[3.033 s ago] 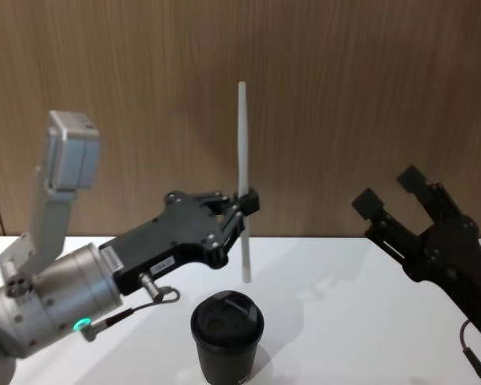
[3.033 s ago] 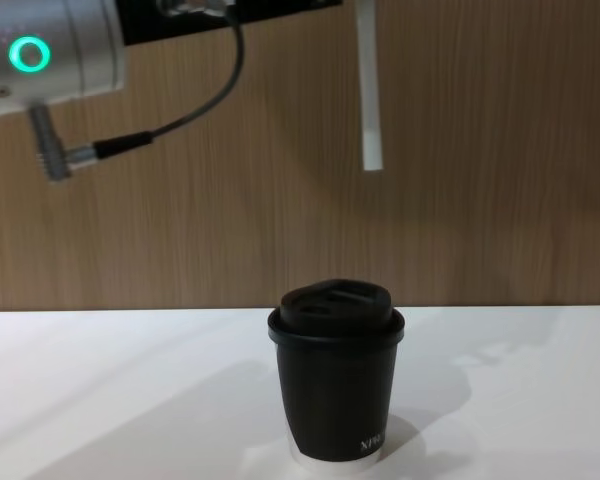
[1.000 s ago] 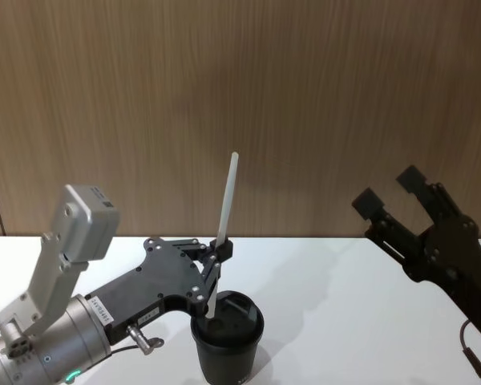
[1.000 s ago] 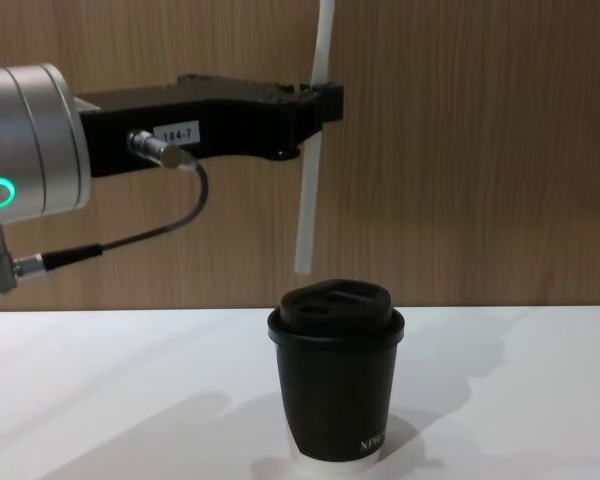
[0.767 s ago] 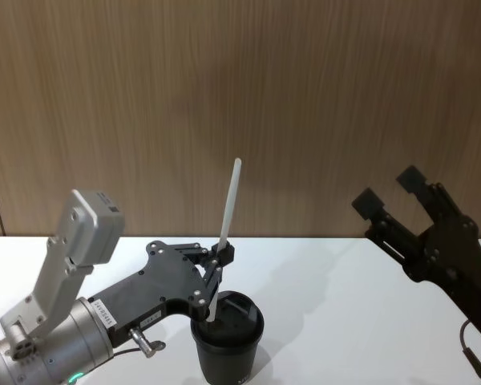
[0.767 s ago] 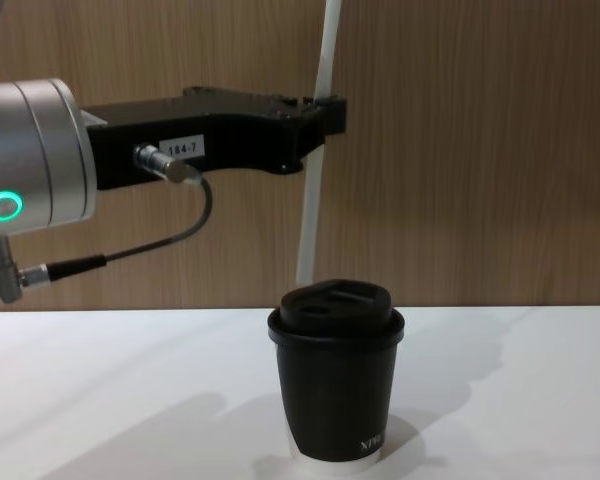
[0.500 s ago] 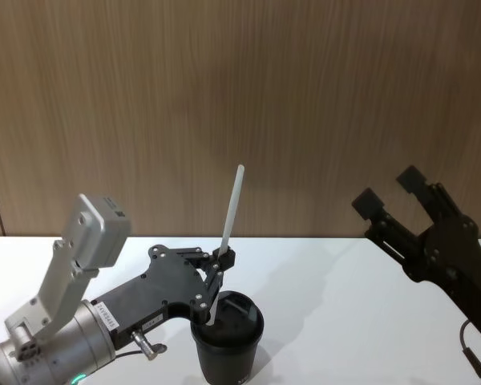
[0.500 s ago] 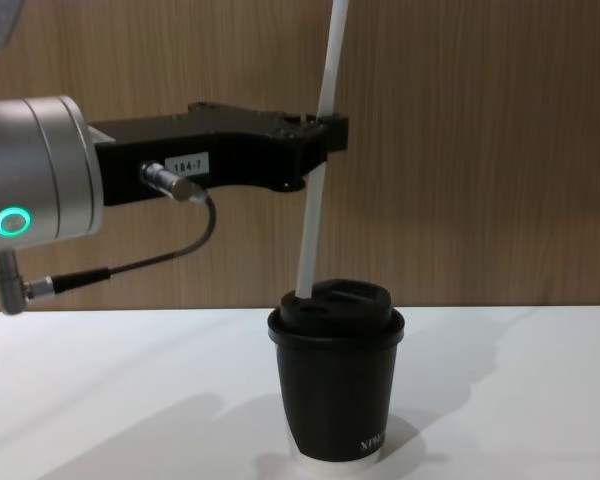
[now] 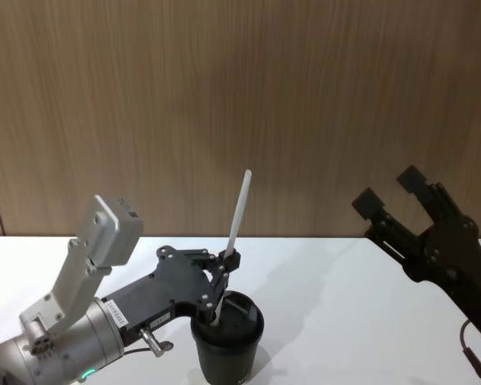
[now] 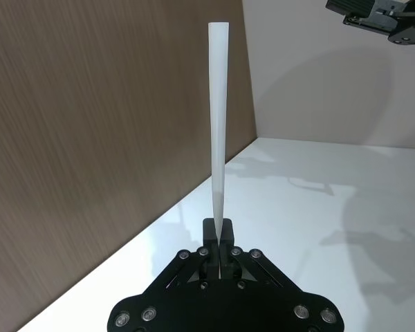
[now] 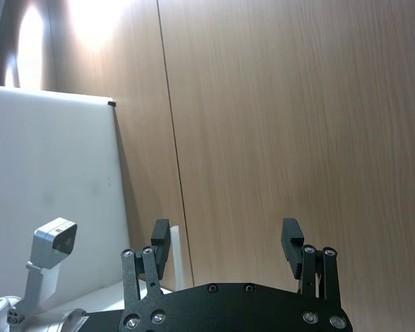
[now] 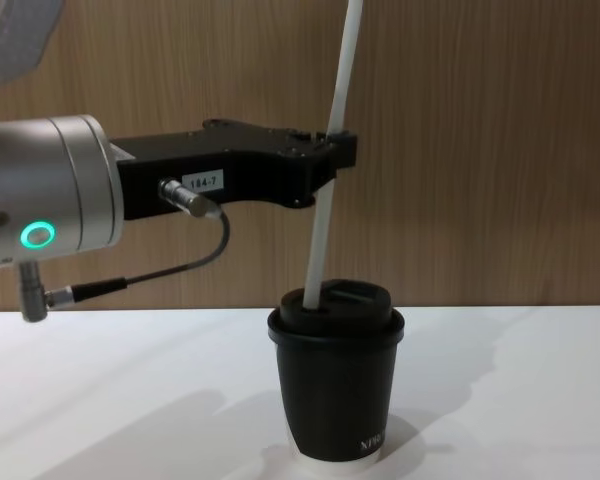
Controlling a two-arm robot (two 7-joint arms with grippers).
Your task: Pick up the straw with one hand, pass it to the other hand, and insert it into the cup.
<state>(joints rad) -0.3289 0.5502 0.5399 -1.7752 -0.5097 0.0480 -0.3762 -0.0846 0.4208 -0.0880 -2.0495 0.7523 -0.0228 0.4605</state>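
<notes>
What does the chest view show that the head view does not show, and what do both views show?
The chest view alone shows the white lettering low on the cup. The head view alone shows the right gripper, open and raised apart from the cup. Both show the left gripper shut on the straw, whose lower end meets the cup's lid.

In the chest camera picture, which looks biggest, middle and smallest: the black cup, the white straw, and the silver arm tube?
1. Silver-white cylindrical arm, though it is nearest the camera, so unsure.
2. Black paper coffee cup with domed lid.
3. Thin white plastic straw: taller than the cup, far thinner.
</notes>
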